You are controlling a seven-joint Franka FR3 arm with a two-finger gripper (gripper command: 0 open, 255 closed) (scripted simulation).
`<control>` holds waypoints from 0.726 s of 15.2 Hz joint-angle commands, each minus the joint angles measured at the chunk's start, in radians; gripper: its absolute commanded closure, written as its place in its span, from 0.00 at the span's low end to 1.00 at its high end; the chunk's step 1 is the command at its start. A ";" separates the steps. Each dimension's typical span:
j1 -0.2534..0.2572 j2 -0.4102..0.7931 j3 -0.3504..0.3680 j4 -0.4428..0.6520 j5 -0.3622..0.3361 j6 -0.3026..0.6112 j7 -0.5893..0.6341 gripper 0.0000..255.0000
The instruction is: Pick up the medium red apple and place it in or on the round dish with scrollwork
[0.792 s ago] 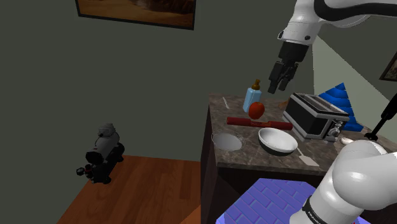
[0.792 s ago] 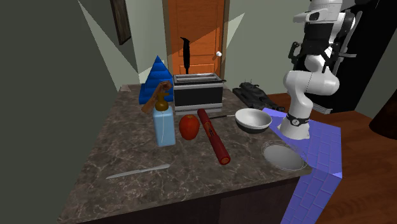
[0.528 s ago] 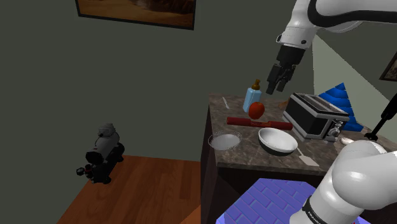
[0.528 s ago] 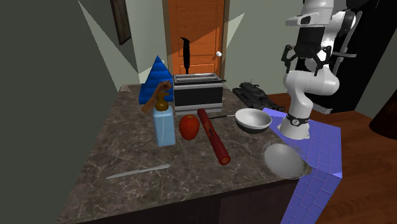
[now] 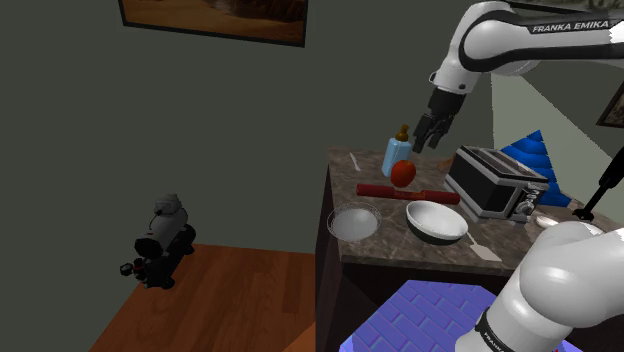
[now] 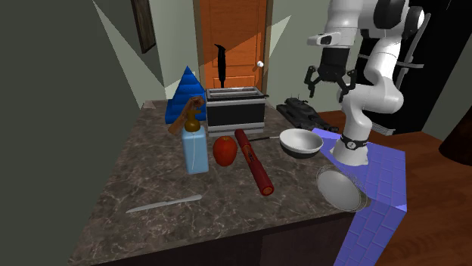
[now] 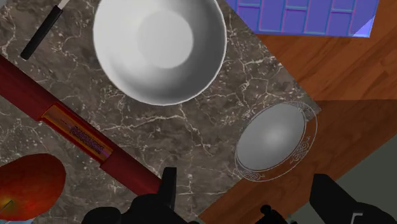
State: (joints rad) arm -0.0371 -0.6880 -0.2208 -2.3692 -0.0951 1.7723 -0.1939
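Observation:
The red apple (image 5: 402, 173) (image 6: 224, 150) (image 7: 28, 188) rests on the dark marble table next to a blue bottle (image 6: 194, 147). A round silver dish with scrollwork (image 5: 354, 222) (image 6: 342, 189) (image 7: 277, 143) sits tilted at the table's corner, partly past the edge. My gripper (image 5: 428, 135) (image 6: 329, 81) (image 7: 251, 197) hangs open in the air above the table, higher than the apple and off to its side. Nothing is between its fingers (image 7: 168, 188).
A long red roll (image 6: 254, 160) lies between the apple and a white bowl (image 6: 301, 142) (image 7: 159, 48). A toaster (image 6: 236, 108) and a blue cone (image 6: 184, 91) stand at the back. A knife (image 6: 164, 203) lies near the front edge. Wooden floor lies beyond the table's corner.
The arm has swung and lowered, bringing the open gripper nearer the bottle and apple. The round dish has tipped from flat to tilted at the table's corner.

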 commanded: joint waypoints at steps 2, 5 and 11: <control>-0.012 0.075 -0.059 0.014 -0.023 0.083 -0.053 0.00; -0.019 0.152 -0.113 0.035 -0.031 0.157 -0.101 0.00; -0.019 0.327 -0.223 0.110 -0.008 0.294 -0.210 0.00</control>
State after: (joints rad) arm -0.0538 -0.3840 -0.4265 -2.2580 -0.1054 2.0359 -0.3848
